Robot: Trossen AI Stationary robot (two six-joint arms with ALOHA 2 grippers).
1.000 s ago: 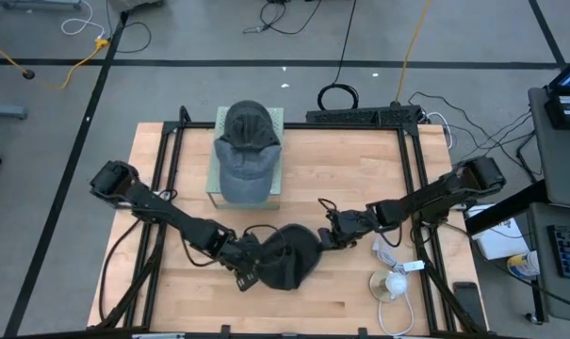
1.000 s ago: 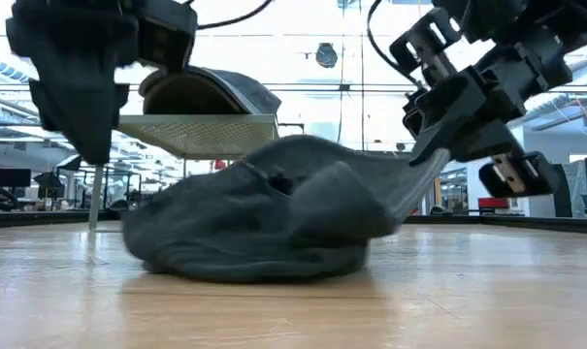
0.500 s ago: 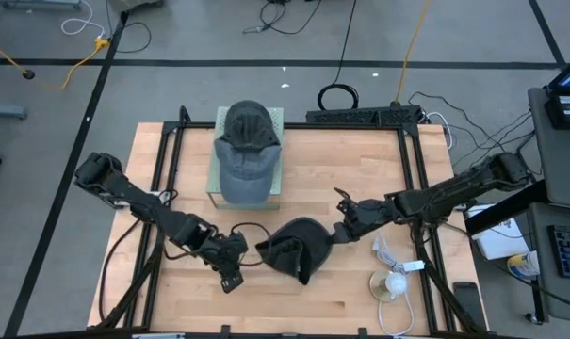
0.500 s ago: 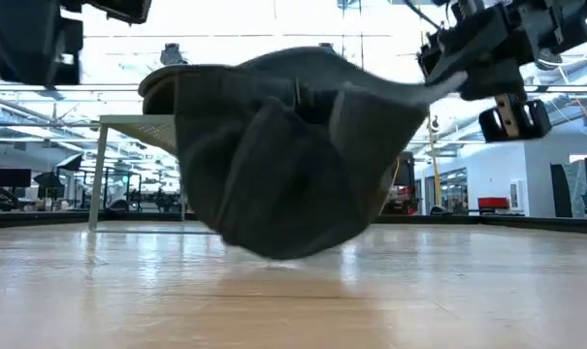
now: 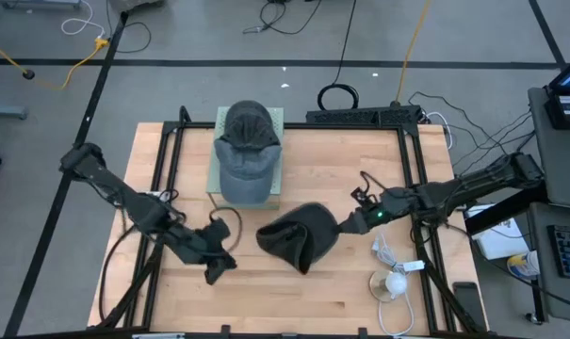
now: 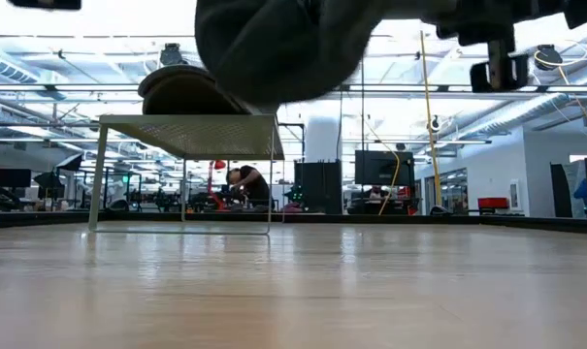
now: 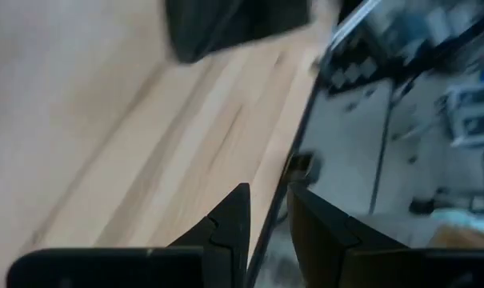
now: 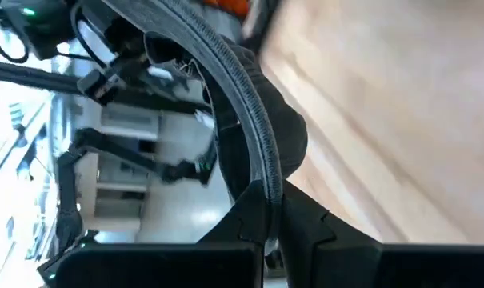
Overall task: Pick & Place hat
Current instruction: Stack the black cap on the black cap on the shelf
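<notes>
A dark hat [image 5: 299, 240] hangs above the middle of the wooden table [image 5: 360, 160]. In the low view the hat [image 6: 274, 44] is well clear of the tabletop. My right gripper [image 5: 346, 224] is shut on its brim at the hat's right side. My left gripper [image 5: 217, 268] is left of the hat and apart from it. In the left wrist view its fingers [image 7: 234, 228] stand a little apart with nothing between them. A second, grey hat [image 5: 247, 151] rests crown up on a green stand [image 5: 213, 184] at the back. My right gripper pinches the edge of the dark hat's brim [image 8: 262, 180] between its two fingers. The stitched rim runs into the gap between them. The fingers come about level from the table's right side. The hat is lifted clear, and its crown [image 5: 289, 243] sags on the side away from the fingers.
The green mesh stand [image 6: 186, 131] with the grey hat stands at the back centre. A white cable and a round white object [image 5: 393, 282] lie near the right front corner. Black frame rails [image 5: 418, 169] run along the table's sides. Bare wood [image 5: 294, 301] lies under and in front of the lifted hat.
My right gripper has risen and drawn toward the table's right edge, tipping up toward level. It has lifted the dark hat off the table by the brim, and the crown has swung clear. My left gripper has risen and pulled back toward the table's left edge, away from the hat.
</notes>
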